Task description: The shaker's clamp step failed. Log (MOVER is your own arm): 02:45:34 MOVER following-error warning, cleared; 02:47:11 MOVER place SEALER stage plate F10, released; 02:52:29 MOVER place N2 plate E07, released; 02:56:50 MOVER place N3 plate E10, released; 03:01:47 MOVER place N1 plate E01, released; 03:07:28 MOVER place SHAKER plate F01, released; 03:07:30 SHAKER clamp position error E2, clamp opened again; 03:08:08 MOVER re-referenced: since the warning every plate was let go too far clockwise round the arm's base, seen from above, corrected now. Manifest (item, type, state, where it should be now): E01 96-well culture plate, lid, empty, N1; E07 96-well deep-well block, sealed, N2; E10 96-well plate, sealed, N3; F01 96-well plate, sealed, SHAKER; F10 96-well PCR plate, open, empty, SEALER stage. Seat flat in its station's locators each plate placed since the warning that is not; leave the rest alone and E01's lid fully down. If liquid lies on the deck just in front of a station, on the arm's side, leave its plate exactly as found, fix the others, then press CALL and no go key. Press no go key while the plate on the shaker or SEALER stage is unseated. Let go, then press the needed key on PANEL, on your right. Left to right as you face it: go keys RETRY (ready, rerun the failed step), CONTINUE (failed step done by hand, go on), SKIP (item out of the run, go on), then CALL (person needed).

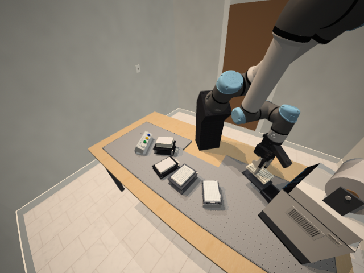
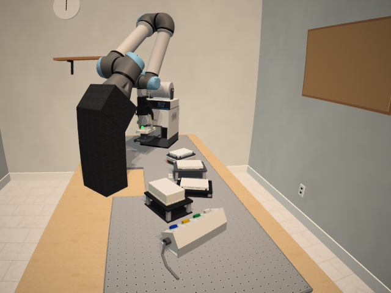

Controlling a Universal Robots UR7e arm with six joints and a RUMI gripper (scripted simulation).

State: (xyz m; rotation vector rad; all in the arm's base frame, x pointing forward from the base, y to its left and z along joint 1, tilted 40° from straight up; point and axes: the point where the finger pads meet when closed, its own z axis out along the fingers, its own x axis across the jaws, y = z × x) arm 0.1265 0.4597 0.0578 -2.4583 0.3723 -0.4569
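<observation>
My gripper [image 1: 259, 168] is at the sealer's black stage [image 1: 259, 181] and is shut on the open white PCR plate [image 1: 260, 173]. It holds the plate by its long sides, a little above the stage, as the exterior view shows for the gripper [image 2: 145, 125] and the plate [image 2: 145, 129]. The shaker [image 1: 165, 149] near the panel carries a white sealed plate [image 1: 164, 141]. Three more white plates lie in a row: one in a black nest [image 1: 165, 165], a taller block [image 1: 182, 175], and a flat plate [image 1: 211, 191] turned differently from the other two.
The key panel [image 1: 142, 142] stands at the far left end of the grey deck, its coloured keys also visible in the exterior view [image 2: 193, 229]. The big sealer body [image 1: 308, 226] rises right behind the stage. The arm's black pedestal [image 1: 209, 124] stands behind the deck.
</observation>
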